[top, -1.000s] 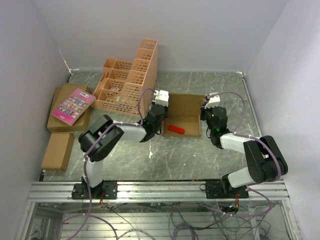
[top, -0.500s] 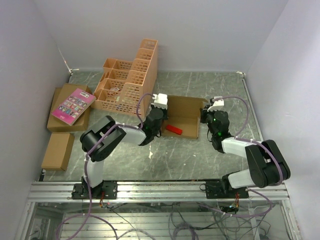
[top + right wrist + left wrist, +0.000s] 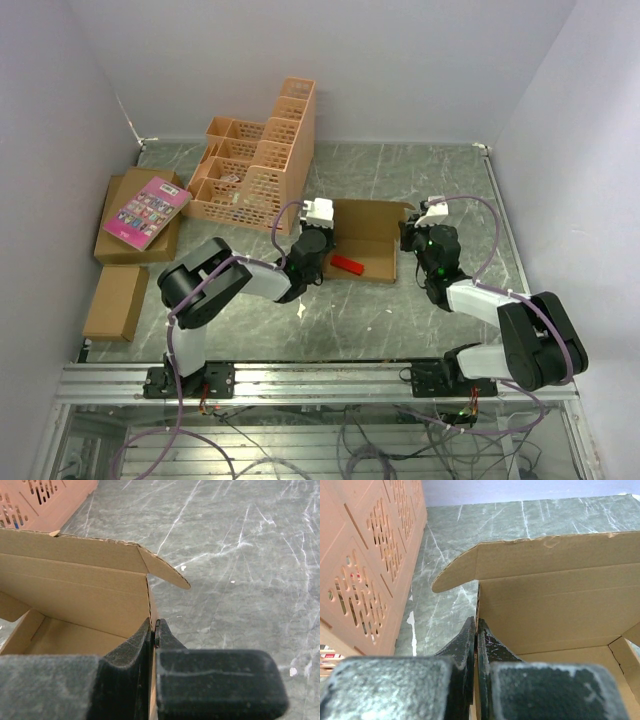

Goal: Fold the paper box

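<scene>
Left gripper [image 3: 476, 630] and right gripper [image 3: 152, 627], each clenched on a side wall of the paper box [image 3: 365, 235], which sits open-topped at centre frame on the grey-green marbled table [image 3: 380, 320]. Pale lilac walls [image 3: 400, 60] enclose the table at left, top and right. An orange lattice crate [image 3: 255, 165] stands upper left of the box; a metal rail [image 3: 320, 380] spans the bottom edge.

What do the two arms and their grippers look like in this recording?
Both the left arm and right arm have bulky black joint housings linked by white segments, with purple cables running along them. The left gripper and right gripper have dark, scuffed, wedge-shaped fingers.
</scene>
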`<state>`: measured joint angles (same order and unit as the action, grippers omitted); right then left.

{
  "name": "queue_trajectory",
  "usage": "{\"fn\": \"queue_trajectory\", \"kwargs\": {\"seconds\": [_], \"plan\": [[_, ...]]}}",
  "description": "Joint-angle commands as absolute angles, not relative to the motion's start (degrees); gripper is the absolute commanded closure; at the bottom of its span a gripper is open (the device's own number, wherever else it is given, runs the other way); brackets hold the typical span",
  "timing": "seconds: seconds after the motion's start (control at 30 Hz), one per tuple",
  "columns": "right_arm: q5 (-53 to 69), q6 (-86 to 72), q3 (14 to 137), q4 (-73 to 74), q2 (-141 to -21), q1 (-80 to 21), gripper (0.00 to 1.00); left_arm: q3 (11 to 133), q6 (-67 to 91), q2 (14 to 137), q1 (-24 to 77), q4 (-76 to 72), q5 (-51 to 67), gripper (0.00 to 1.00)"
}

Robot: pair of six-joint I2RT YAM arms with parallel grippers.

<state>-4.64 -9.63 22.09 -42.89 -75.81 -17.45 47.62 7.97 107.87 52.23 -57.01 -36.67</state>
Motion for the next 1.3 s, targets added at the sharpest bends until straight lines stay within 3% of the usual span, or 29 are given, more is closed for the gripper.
{"fn": "queue_trajectory", "kwargs": {"seconds": [0.0,0.5,1.27], "plan": [[-4.7,-11.1,22.7,-40.2,-75.4,-19.3,1.00,45.7,10.1,107.2,54.5,-58.4,-38.3,0.93],[-13.6,-8.4,27.5,-56.8,-87.8,-23.1,1.00,55.0,5.7,111.9,53.7,-55.6,-41.9,0.93],[-5.3,-12.7,25.8,-36.1,-77.4,-23.2,0.96,47.9,6.9,109.6,54.7,-58.5,-41.9,0.93]]}}
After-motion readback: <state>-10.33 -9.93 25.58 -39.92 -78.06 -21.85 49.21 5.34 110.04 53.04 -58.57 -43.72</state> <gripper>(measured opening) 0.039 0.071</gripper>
